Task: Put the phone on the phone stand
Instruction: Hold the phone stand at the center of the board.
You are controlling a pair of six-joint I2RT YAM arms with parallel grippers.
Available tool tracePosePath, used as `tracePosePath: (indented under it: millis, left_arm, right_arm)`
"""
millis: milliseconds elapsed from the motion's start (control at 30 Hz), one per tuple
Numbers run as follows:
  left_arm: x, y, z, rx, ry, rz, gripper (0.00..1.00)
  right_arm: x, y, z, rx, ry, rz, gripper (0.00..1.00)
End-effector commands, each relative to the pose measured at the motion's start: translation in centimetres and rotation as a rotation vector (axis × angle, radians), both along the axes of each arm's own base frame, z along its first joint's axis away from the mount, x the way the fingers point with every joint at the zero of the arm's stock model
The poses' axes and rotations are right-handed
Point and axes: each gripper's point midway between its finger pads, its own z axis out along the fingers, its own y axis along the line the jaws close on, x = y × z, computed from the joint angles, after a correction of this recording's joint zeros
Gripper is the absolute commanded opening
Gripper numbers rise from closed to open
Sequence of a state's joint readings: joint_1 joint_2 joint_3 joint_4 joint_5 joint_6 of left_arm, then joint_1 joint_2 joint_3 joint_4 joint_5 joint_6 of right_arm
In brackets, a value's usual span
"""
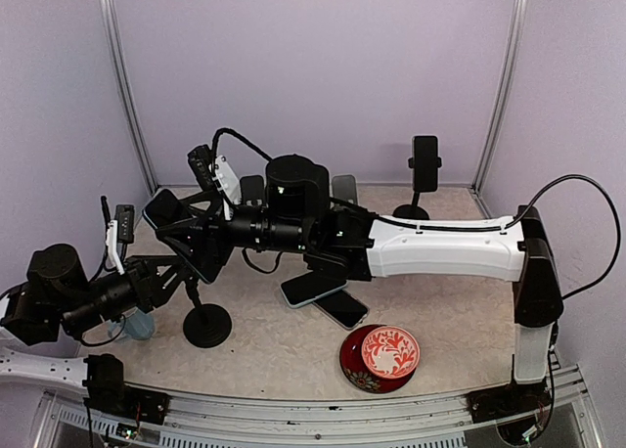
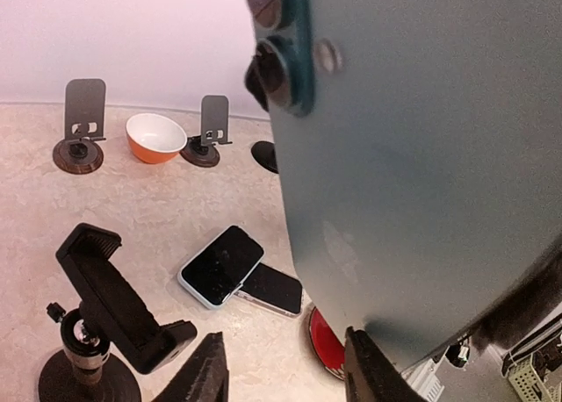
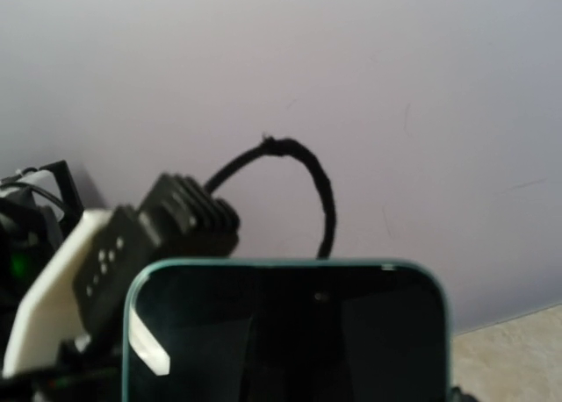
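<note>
The teal phone (image 2: 421, 174) is up in the air at the left of the overhead view, above the table (image 1: 460, 311) and on no stand. In the left wrist view its back fills the right half of the frame, with the lenses at the top. In the right wrist view its dark screen and teal rim run along the bottom edge.

The right gripper (image 1: 182, 218) reaches in from the right and meets the phone. Its jaws stand wide and appear to clasp the phone across its width (the fingers themselves are hidden). The left gripper (image 2: 283, 336) sits just beside the phone, its jaws partly apart with bare table showing in the gap and nothing between them. The phone's lower edge runs down to the finger at bottom centre, and I cannot tell whether they touch.

The clamp stand (image 2: 110, 301) stands empty at the lower left of the left wrist view. At the centre of the table a pale-cased phone (image 1: 311, 287) overlaps a black phone (image 1: 342, 309), and a red dish (image 1: 381, 355) sits near the front edge. Along the back edge an orange bowl (image 2: 156, 137) lies between one flat stand (image 2: 85, 112) and another flat stand (image 2: 213, 121). A tall stand (image 1: 424, 164) occupies the back right corner.

Bare table lies to the right of the red dish up to the wall. A smaller bare strip lies between the clamp stand's base and the dish.
</note>
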State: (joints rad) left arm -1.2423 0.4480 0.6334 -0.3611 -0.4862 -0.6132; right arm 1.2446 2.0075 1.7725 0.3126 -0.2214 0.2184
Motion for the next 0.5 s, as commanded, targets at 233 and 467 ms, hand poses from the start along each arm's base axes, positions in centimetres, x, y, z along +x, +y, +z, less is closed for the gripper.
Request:
tracePosePath:
  millis: [233,467]
  left_arm:
    - [0.4,4.3,-0.9,-0.042,0.099,0.144,0.71]
    - [1.1,3.5,-2.8,0.050,0.135,0.187,0.93]
  right_arm:
    - [1.5,-3.0,4.9,0.101,-0.046,-0.086,0.55]
    - [3.6,-4.5,4.2,0.083,-0.020,-0.172,0.55]
